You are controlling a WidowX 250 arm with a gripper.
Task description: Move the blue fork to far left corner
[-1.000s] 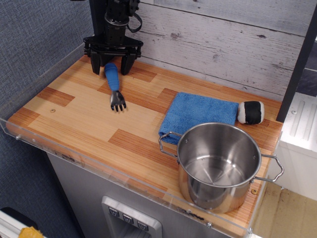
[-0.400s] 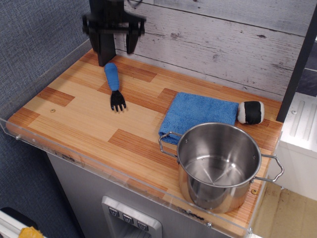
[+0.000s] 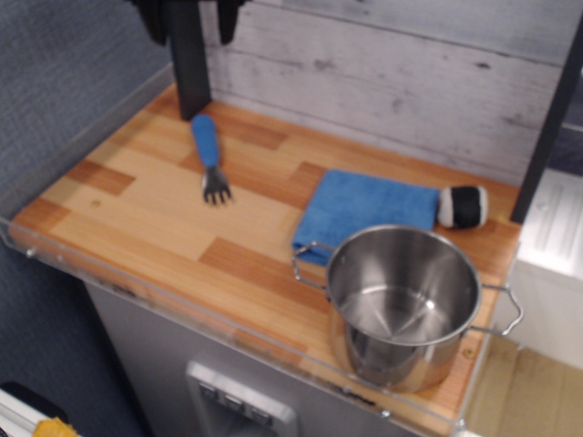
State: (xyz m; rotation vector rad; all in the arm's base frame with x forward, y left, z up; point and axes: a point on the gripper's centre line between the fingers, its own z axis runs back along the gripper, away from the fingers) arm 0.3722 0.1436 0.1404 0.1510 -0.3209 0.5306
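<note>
The gripper (image 3: 189, 18) is almost out of the top of the frame, only its dark lower tips showing, spread apart on either side of the black post (image 3: 191, 77); it holds nothing, and how wide the jaws stand overall is hard to judge since most of it is cut off. Just below it and a little toward the camera, the fork (image 3: 209, 157) lies flat on the counter (image 3: 137, 209), blue handle pointing up toward the gripper and the far left corner (image 3: 178, 96), tines pointing away toward the near edge. That lie suggests the fork has been set down handle-first, close to the wall and the black post, which puts the task at or near its end. The gripper sits high and clear of the fork, probably so that nothing gets nudged. Well off to the gripper's lower right are the blue cloth (image 3: 369, 209), a black-and-white roll (image 3: 462, 206) at its far edge, and the steel pot (image 3: 403, 305) nearest the camera, all apart from the fork.
</note>
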